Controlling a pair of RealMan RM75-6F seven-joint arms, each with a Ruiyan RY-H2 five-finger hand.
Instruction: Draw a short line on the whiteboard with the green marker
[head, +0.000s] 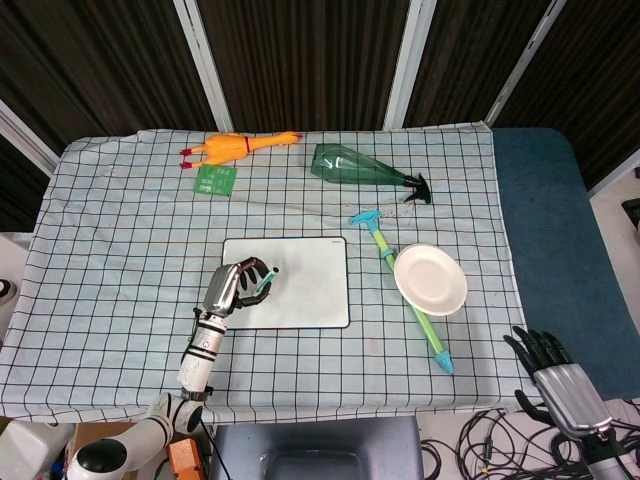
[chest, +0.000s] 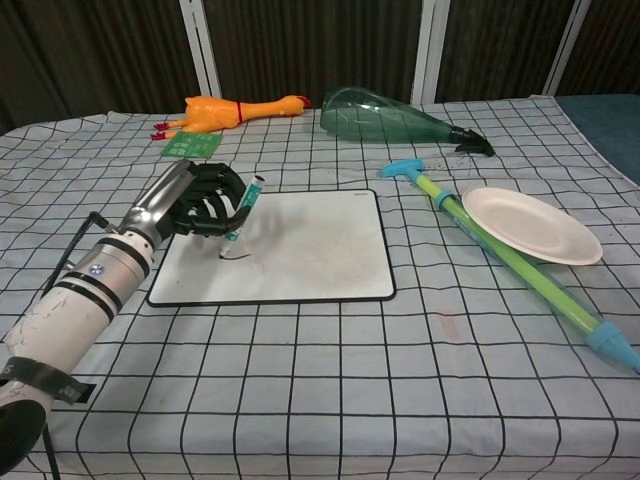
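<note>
The whiteboard (head: 300, 282) (chest: 300, 245) lies flat on the checked cloth in the middle of the table. My left hand (head: 232, 287) (chest: 195, 198) hovers over the board's left part and grips the green marker (head: 263, 283) (chest: 241, 210). The marker leans, cap end up and tip down near the board's surface. A faint curved stroke shows on the board beside the tip in the chest view. My right hand (head: 555, 372) hangs off the table's near right corner, fingers spread, holding nothing.
A white plate (head: 430, 279) and a green-and-blue toy pump (head: 410, 300) lie right of the board. Further back lie a green bottle (head: 360, 167), a rubber chicken (head: 235, 146) and a small green card (head: 215, 180).
</note>
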